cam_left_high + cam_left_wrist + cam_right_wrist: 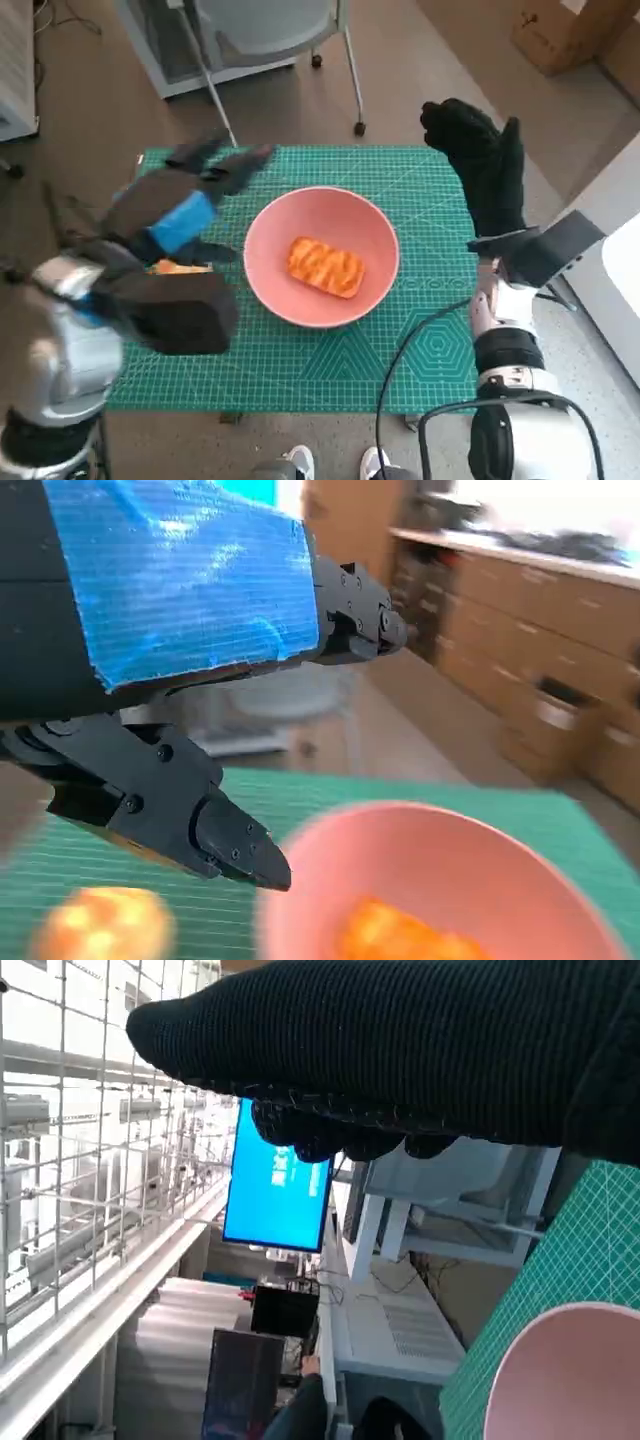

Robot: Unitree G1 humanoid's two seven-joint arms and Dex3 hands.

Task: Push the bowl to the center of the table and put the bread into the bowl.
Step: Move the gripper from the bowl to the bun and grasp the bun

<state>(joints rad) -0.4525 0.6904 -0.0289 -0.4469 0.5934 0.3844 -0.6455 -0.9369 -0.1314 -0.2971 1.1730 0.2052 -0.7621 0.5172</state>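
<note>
Bowl [322,256]: pink, sat near the middle of the green mat [420,340] on the counter.
Bread [325,266]: lay inside the bowl, on its bottom.
Left hand [185,205]: hovered just beside the bowl, fingers spread, holding nothing.
Right hand [480,160]: raised at the mat's far right corner, fingers spread, empty.
Orange item [180,267]: lay on the mat under the left hand, mostly hidden.
</note>
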